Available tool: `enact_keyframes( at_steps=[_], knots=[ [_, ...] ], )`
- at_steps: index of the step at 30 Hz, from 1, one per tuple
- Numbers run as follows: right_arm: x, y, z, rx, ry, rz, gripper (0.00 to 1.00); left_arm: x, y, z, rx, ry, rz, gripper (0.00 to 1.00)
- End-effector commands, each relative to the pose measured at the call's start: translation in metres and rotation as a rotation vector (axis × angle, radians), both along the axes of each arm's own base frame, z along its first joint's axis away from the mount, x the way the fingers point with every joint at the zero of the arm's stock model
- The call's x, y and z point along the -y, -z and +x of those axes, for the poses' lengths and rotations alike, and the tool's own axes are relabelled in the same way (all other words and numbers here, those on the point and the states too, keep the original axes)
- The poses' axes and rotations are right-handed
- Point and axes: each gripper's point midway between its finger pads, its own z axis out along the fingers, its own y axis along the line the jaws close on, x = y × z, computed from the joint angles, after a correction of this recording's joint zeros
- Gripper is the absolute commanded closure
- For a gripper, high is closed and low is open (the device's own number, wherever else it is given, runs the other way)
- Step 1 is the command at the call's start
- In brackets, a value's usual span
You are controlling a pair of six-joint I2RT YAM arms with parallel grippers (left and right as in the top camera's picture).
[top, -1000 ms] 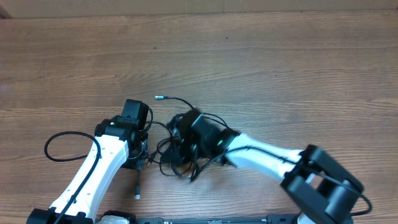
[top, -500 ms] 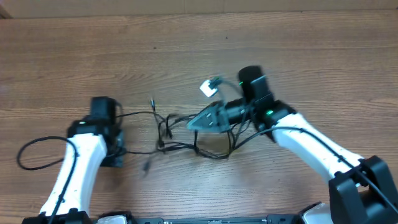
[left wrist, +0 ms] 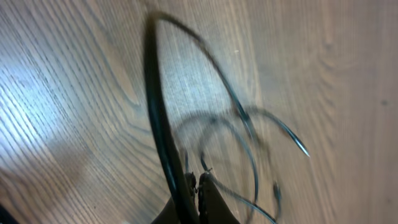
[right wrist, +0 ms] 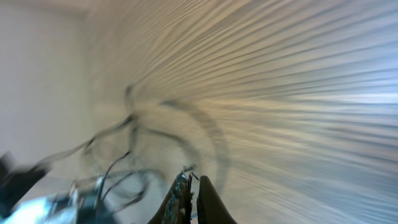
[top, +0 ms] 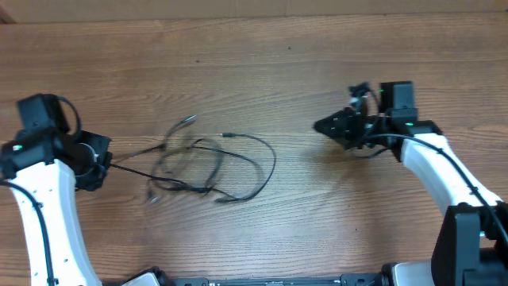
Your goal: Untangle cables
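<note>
Remote inspection, current state.

Cables (top: pixel 208 163): I find them lying on the wooden table (top: pixel 317 48) at centre-left of the overhead frame, as a loose bundle of thin black loops. The widest loop reaches toward the middle of the frame. One small plug end (top: pixel 227 135) lies at the top of that loop, flat on the wood. The left part of the bundle is blurred, so I cannot count the crossings there.

Left gripper (top: pixel 97 159): it sits at the left edge of the overhead frame, well apart from the bundle. Two strands run nearly straight from it to the loops. In the left wrist view the fingertips are pressed together at the bottom centre, clamped on a strand (left wrist: pixel 155 112), which arcs up toward the upper left of that frame.

Right gripper (top: pixel 325 125): it is at right of centre in the overhead frame, pointing left, well apart from the bundle with bare wood between them. In the right wrist view its fingertips (right wrist: pixel 211 199) stand closed against each other at the bottom centre. That view is heavily smeared, and I cannot tell whether anything is pinched between them.
</note>
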Motion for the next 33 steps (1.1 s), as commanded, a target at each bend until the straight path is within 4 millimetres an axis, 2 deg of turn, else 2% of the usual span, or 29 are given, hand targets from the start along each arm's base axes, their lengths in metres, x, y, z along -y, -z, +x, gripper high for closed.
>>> enact_keyframes(
  at_steps=[1,3,7,9,13,17,21,27,31,33],
  knots=[
    [0.041,0.005,0.010,-0.001,0.126,-0.109,0.96,0.009,-0.037,0.010,0.120,0.135,-0.037,0.96],
    [0.046,0.008,0.005,-0.037,0.138,-0.102,0.96,0.023,-0.049,0.017,0.180,0.224,-0.082,0.96],
    [0.031,0.013,-0.015,-0.116,0.085,-0.081,0.89,0.071,-0.084,0.038,0.416,0.517,-0.215,0.95],
    [0.019,0.017,-0.029,-0.166,0.045,-0.084,0.83,0.093,-0.108,0.047,0.572,0.653,-0.276,0.95],
    [-0.019,0.014,-0.058,-0.186,-0.127,-0.050,0.79,0.112,-0.147,0.055,0.777,0.759,-0.338,0.96],
    [-0.039,0.012,-0.074,-0.192,-0.214,-0.041,0.78,0.116,-0.176,0.057,0.869,0.730,-0.371,0.96],
    [-0.044,0.002,-0.082,-0.190,-0.232,-0.027,0.78,0.113,-0.203,0.051,0.915,0.673,-0.298,0.96],
    [-0.044,-0.037,-0.089,-0.053,-0.250,-0.017,0.75,0.115,-0.234,0.028,0.918,0.491,-0.208,0.96],
    [-0.043,-0.070,-0.095,0.073,-0.247,-0.017,0.67,0.132,-0.244,0.013,0.906,0.368,-0.267,0.96],
    [-0.042,-0.080,-0.098,0.109,-0.247,-0.015,0.64,0.139,-0.245,0.011,0.894,0.329,-0.305,0.96]
  ],
)
